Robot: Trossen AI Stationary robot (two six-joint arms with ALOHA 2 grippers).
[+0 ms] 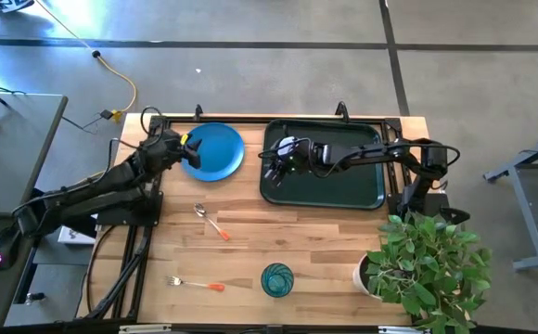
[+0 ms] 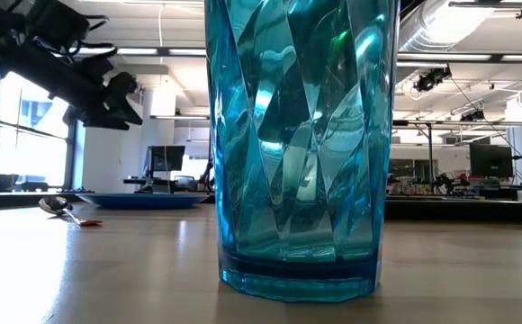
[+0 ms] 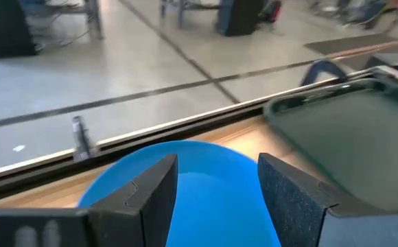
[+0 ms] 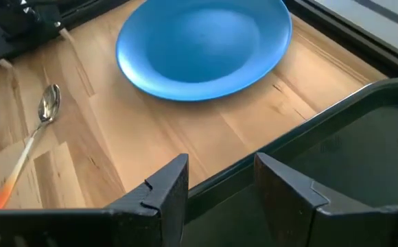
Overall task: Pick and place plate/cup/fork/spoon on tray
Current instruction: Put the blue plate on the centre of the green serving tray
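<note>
Cup [image 2: 301,148] foremost, tray and plate behind

A pale wooden tabletop [image 1: 288,250] of butcher-block planks stands on a grey concrete floor [image 1: 250,23] crossed by dark seam lines. A yellow cable [image 1: 121,79] trails over the floor. A grey desk [image 1: 9,148] sits just beside the tabletop, and a leafy green plant in a white pot [image 1: 431,264] stands on one corner. Across the room: bright windows [image 2: 27,135], monitors [image 2: 165,159], ceiling ducts [image 2: 463,27], strip lights
</note>
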